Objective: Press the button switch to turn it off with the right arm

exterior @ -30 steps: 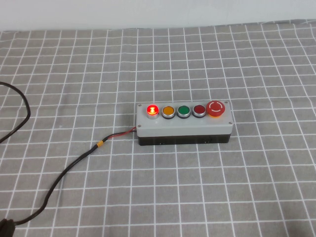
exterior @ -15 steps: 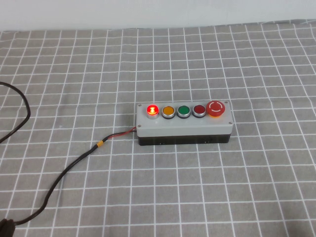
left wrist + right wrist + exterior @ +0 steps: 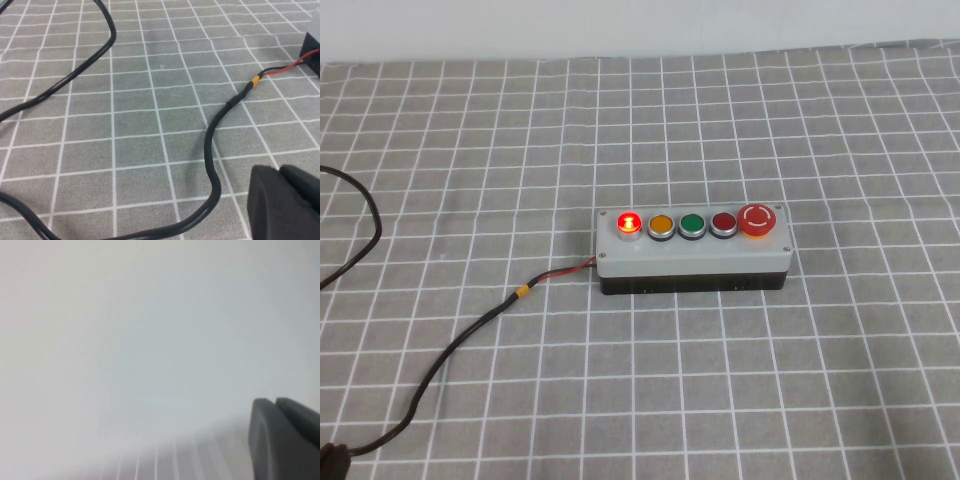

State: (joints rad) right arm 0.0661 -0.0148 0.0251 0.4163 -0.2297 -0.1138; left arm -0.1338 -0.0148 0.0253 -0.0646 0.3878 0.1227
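The button switch (image 3: pixel 692 250) is a grey box on a black base, lying in the middle of the table in the high view. Its red lamp (image 3: pixel 629 222) is lit. Beside it in a row are a yellow cap (image 3: pixel 661 225), a green cap (image 3: pixel 692 224), a dark red cap (image 3: pixel 723 223) and a red mushroom cap (image 3: pixel 758 219). Only the tip of my left gripper shows in the high view, at the front left corner. My left gripper (image 3: pixel 279 172) is shut and empty, low over the cloth near the black cable (image 3: pixel 215 165). My right gripper (image 3: pixel 275 402) is shut and empty, facing a white wall, with the switch out of its view.
A grey cloth with a white grid (image 3: pixel 770 380) covers the table. The black cable (image 3: pixel 470 330) runs from the box's left end to the front left edge, with another loop at the far left (image 3: pixel 365 215). A white wall (image 3: pixel 640 25) stands behind.
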